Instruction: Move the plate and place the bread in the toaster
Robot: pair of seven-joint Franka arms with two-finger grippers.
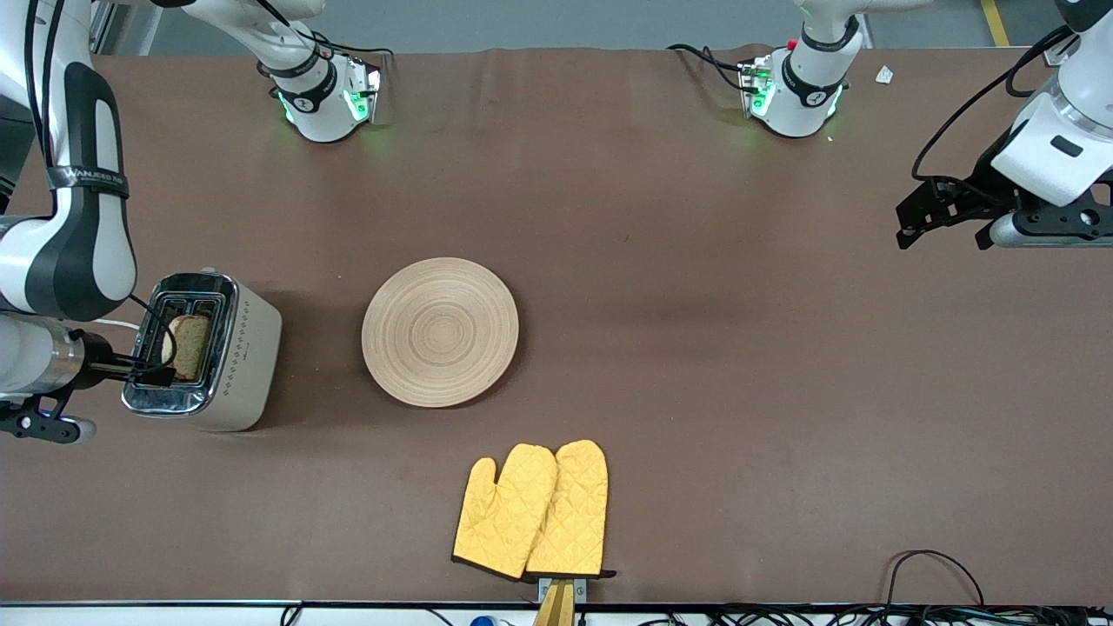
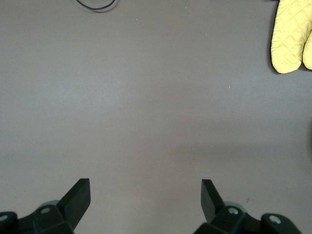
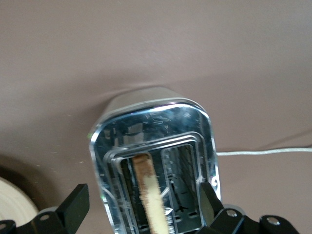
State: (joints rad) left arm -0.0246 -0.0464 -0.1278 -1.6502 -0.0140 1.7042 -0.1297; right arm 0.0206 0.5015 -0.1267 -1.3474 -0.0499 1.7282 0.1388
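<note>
Where right claw [image 3: 141, 204] hovers, bread [image 3: 148, 190] below.

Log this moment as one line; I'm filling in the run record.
bread: in toaster slot | right gripper: open, over toaster | plate: bare, beside toaster | left gripper: open, waiting above table

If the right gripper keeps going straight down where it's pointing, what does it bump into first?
Probably the toaster. The right gripper hangs open right above its chrome top, with the bread standing in a slot between the fingers. How close it is, I can't tell.
</note>
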